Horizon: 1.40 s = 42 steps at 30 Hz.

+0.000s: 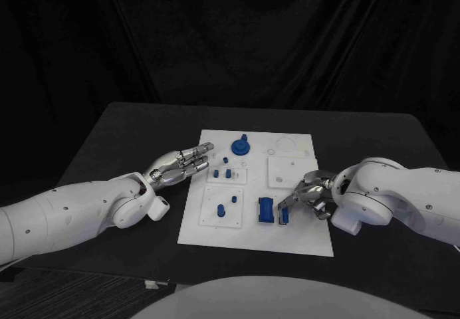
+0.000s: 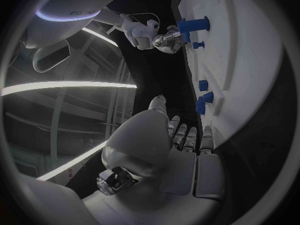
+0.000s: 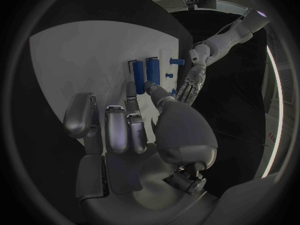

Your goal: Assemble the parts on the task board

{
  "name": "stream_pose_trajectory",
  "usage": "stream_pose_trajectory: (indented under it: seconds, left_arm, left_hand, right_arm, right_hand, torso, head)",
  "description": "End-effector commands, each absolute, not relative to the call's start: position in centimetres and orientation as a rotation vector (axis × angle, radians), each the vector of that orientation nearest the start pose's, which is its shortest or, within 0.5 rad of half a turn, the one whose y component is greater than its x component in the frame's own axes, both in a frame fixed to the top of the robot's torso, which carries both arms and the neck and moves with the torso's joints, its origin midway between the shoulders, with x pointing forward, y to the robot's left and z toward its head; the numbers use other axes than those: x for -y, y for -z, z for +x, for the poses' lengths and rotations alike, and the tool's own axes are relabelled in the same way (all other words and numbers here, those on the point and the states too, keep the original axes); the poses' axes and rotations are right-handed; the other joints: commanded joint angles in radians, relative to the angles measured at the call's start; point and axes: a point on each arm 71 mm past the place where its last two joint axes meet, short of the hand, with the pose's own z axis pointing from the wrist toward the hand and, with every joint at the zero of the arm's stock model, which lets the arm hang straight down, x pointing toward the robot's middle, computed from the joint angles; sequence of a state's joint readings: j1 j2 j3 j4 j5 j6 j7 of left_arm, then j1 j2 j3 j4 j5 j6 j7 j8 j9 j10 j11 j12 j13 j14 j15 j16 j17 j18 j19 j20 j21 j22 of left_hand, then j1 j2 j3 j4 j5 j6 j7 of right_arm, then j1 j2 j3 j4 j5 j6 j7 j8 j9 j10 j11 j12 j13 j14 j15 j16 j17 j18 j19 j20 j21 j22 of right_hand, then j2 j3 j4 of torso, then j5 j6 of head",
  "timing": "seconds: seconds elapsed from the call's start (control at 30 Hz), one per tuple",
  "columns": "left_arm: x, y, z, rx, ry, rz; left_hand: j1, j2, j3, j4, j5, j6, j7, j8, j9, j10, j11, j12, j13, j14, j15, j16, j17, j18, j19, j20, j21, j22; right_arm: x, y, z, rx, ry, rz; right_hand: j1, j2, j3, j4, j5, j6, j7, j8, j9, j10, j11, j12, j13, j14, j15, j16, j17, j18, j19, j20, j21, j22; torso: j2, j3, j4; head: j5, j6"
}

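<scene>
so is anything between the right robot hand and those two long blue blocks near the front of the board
Nothing visible. The right robot hand is already at the two long blue blocks on the task board, its fingertips right beside them, with no other part in between.

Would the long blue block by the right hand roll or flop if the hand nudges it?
The blue block looks flat-sided and rigid, so it would probably slide rather than roll. It lies low on the white board, so tipping seems unlikely. The right hand is at its side.

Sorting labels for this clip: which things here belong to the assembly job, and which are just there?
Job: task board, blue parts, round blue part, left hand, right hand.
Just there: black table.
</scene>
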<state>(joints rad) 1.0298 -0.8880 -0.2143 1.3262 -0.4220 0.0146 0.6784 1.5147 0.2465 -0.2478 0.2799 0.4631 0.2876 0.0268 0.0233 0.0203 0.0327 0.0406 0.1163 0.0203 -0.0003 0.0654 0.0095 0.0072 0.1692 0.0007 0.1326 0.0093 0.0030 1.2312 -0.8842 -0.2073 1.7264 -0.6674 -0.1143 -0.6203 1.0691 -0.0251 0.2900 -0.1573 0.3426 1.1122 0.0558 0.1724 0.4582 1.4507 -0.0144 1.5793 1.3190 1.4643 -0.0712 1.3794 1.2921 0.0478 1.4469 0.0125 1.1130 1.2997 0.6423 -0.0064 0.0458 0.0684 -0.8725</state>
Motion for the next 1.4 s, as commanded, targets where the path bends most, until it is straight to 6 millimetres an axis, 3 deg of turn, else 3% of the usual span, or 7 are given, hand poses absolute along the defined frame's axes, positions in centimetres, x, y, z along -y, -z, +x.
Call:
stream_pose_trajectory:
  seconds: [0.03, 1.07, 1.13, 1.23, 1.4]
  left_arm:
    - [-26.67, 30.22, 43.12, -1.661, 1.665, -0.637]
    - [-26.55, 30.55, 42.95, -1.68, 1.671, -0.647]
    - [-26.54, 30.56, 42.95, -1.681, 1.671, -0.647]
    - [-26.51, 30.59, 42.94, -1.683, 1.672, -0.648]
    - [-26.48, 30.62, 42.93, -1.685, 1.673, -0.649]
  left_hand:
    - [0.017, -0.002, 0.016, 0.004, 0.021, -0.001, -0.001, 0.011, 0.014, -0.003, 0.012, 0.015, 0.002, 0.0, 0.009, -0.01, -0.007, -0.033, -0.001, 0.006, -0.009, -0.003]
    - [0.02, -0.001, 0.019, 0.003, 0.023, -0.002, -0.001, 0.011, 0.014, -0.003, 0.015, 0.015, 0.002, 0.0, 0.019, -0.01, -0.007, -0.037, -0.001, 0.012, -0.009, -0.003]
    - [0.021, -0.001, 0.019, 0.002, 0.024, -0.002, -0.001, 0.011, 0.014, -0.003, 0.015, 0.015, 0.002, 0.0, 0.02, -0.01, -0.007, -0.038, -0.001, 0.013, -0.009, -0.003]
    - [0.022, -0.001, 0.02, 0.002, 0.025, -0.002, 0.0, 0.011, 0.014, -0.003, 0.015, 0.015, 0.002, 0.0, 0.022, -0.01, -0.007, -0.039, -0.001, 0.014, -0.009, -0.003]
    - [0.022, -0.001, 0.021, 0.002, 0.025, -0.002, 0.0, 0.011, 0.014, -0.003, 0.015, 0.015, 0.002, 0.0, 0.024, -0.01, -0.007, -0.04, -0.001, 0.015, -0.009, -0.003]
  right_arm:
    - [18.92, 26.1, 40.19, -2.53, -0.524, 0.607]
    - [19.09, 26.42, 40.24, -2.505, -0.51, 0.619]
    - [19.08, 26.42, 40.26, -2.503, -0.51, 0.616]
    - [19.06, 26.42, 40.29, -2.501, -0.509, 0.613]
    - [19.03, 26.44, 40.34, -2.5, -0.509, 0.611]
  right_hand:
    - [-0.009, 0.019, 0.107, -0.008, 0.013, -0.012, -0.013, 0.014, 0.005, 0.12, -0.021, -0.008, 0.252, 0.051, -0.026, 0.003, 0.002, 0.046, 0.001, 0.001, -0.027, 0.146]
    - [-0.048, 0.024, 0.103, 0.03, -0.002, -0.025, -0.011, 0.02, 0.009, 0.12, -0.019, -0.008, 0.252, 0.051, -0.024, 0.0, -0.001, 0.047, -0.002, 0.002, -0.037, 0.143]
    - [-0.064, 0.02, 0.095, 0.044, -0.047, -0.029, -0.011, 0.021, 0.009, 0.12, -0.018, -0.008, 0.252, 0.051, -0.022, -0.001, -0.002, 0.047, -0.003, 0.004, -0.038, 0.143]
    - [-0.071, 0.016, 0.091, 0.053, -0.072, -0.032, -0.01, 0.022, 0.008, 0.12, -0.017, -0.008, 0.252, 0.051, -0.022, -0.001, -0.002, 0.047, -0.003, 0.004, -0.038, 0.143]
    - [-0.088, 0.006, 0.072, 0.071, -0.056, -0.034, -0.008, 0.024, 0.008, 0.12, -0.015, -0.008, 0.252, 0.051, -0.021, -0.001, -0.001, 0.047, -0.003, 0.005, -0.039, 0.143]
  torso:
    - [0.0, -0.0003, 0.0]
    - [0.0, 0.0001, 0.0002]
    - [0.0, 0.0002, 0.0]
    - [0.0, 0.0, -0.0003]
    - [0.0, -0.0002, -0.0004]
  head:
    - [-0.001, 0.0]
    - [0.001, 0.0]
    - [0.002, 0.0]
    - [0.003, 0.0]
    - [0.002, 0.0]
